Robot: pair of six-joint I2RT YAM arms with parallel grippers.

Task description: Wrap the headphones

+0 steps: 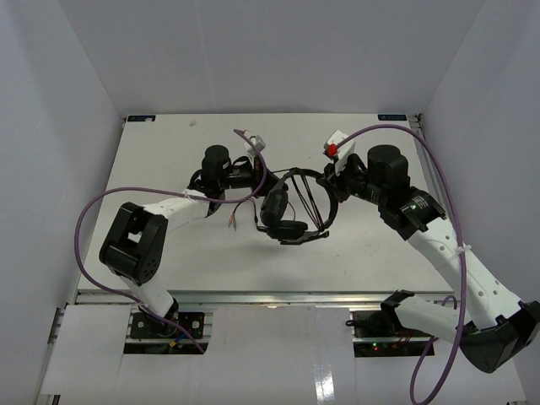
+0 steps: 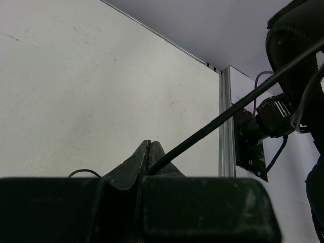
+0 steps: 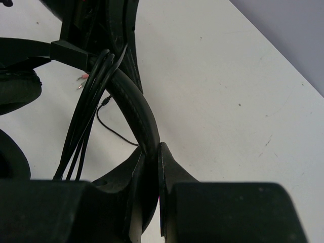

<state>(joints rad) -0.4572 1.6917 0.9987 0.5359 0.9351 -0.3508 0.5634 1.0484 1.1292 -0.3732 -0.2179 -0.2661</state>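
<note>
The black headphones [image 1: 283,211] hang above the middle of the table, earcups low, held between both arms. My right gripper [image 3: 152,150] is shut on the arched headband [image 3: 132,101], where several turns of thin black cord [image 3: 93,81] lie across it. My left gripper [image 2: 150,145] is shut on the cord [image 2: 228,114], which runs taut up to the right toward the headband. In the top view the left gripper [image 1: 260,173] is left of the headset and the right gripper [image 1: 331,181] is at its right. The small coloured plugs [image 1: 229,221] lie on the table.
The white table [image 1: 169,152] is walled at the back and sides. Thick purple cables [image 1: 84,215] [image 1: 439,169] loop off the left arm and the right arm. The right arm's base [image 2: 268,119] shows past the table edge in the left wrist view.
</note>
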